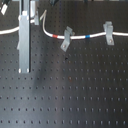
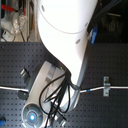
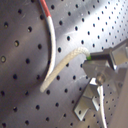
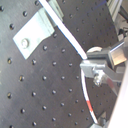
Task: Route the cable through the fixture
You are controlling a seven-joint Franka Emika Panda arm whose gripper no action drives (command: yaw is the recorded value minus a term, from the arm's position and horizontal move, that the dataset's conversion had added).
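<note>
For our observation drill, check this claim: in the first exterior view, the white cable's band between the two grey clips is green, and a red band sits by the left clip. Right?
Not quite. The band on the cable between the left grey clip and the right grey clip is blue, not green, as the first exterior view shows. The red band does sit by the left grey clip.

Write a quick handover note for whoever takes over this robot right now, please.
The gripper is shut on the cable, as both wrist views show.
The cable lies across the board. Its red band is just to the first exterior view's left of the fixture, its blue band to the right.
Done: cable grasped; it crosses the fixture's forked top.
Left: I cannot tell whether it sits in the fork. Check that, then carry the cable left into the leftmost clip before releasing.
</note>
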